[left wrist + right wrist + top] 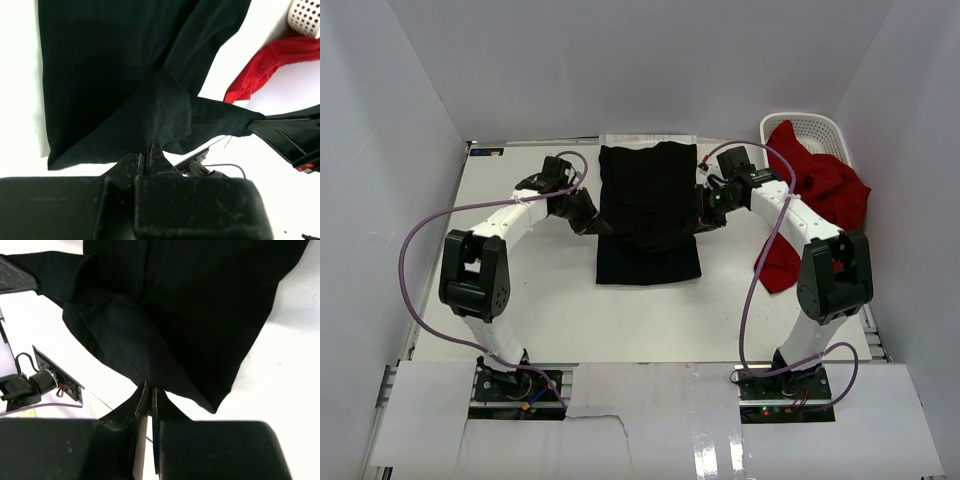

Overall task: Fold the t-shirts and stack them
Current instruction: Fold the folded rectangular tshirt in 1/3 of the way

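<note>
**Item 1: black t-shirt**
- Plain, soft cloth.
- Lies mid-table, toward the far side, long axis near-to-far.
- Approx. rect. outline, near end a bit wider.
- L and R edges each pinched about mid-length: left tool and right tool, both closed on the cloth.
- Pinched cloth is pulled up into peaked folds; the rest lies flat w/ light creases.

**Item 2: red t-shirt**
- Bright red, unfolded, crumpled.
- Far part sits in and over the white basket at the far R corner.
- Rest spills onto the table, w/ one tail reaching nearer.
- Partly hidden behind the R arm.
- Lies apart from item 1.
</note>
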